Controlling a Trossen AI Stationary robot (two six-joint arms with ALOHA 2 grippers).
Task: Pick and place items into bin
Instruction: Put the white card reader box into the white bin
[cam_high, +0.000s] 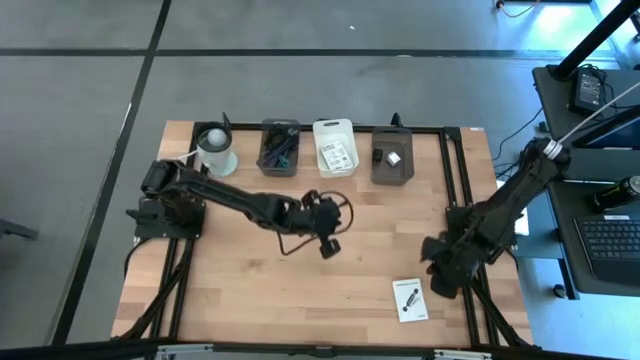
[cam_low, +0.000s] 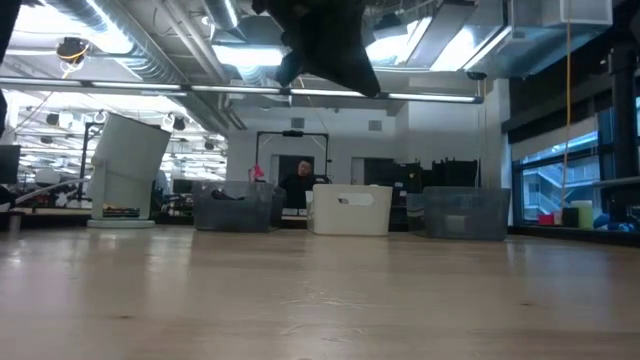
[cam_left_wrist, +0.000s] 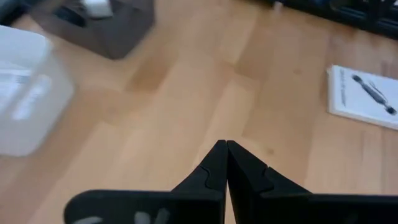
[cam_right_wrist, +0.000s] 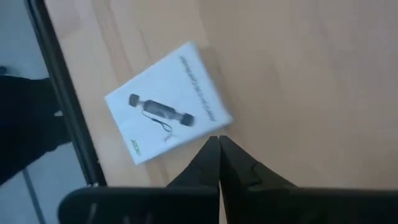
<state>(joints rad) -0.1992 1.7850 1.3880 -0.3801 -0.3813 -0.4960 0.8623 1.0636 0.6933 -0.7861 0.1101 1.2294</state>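
Card (cam_high: 408, 299), white with a dark printed picture, is the one loose item left out on the tabletop (cam_high: 250, 290); it lies flat near the front edge on the right side, well apart from the row of bins along the back. Its long axis runs roughly front to back, tilted a little.

From the right gripper (cam_high: 434, 268) the card lies just beside, toward the front and slightly toward the middle of the tabletop. In the right wrist view the closed tips (cam_right_wrist: 219, 142) hang right over the card's (cam_right_wrist: 168, 102) near edge. That gripper is pinched fully together and holds nothing.

The left gripper (cam_high: 329, 246) hovers over the middle of the tabletop, also closed tight with nothing between its tips (cam_left_wrist: 225, 147). The card (cam_left_wrist: 364, 98) shows well ahead of it and off to one side. So the right arm is clearly the nearer one, and I judge the pick to be its job.

The white bin (cam_high: 335, 147), which already has a printed card in it, stands at the back, between a dark bin (cam_high: 279, 148) holding tangled cables and a grey bin (cam_high: 391, 156) with small pieces. Carrying the card there would mean a long reach back and toward the left. Being thin and flat, the card will probably be hard to grip from above; the gripper must first open.
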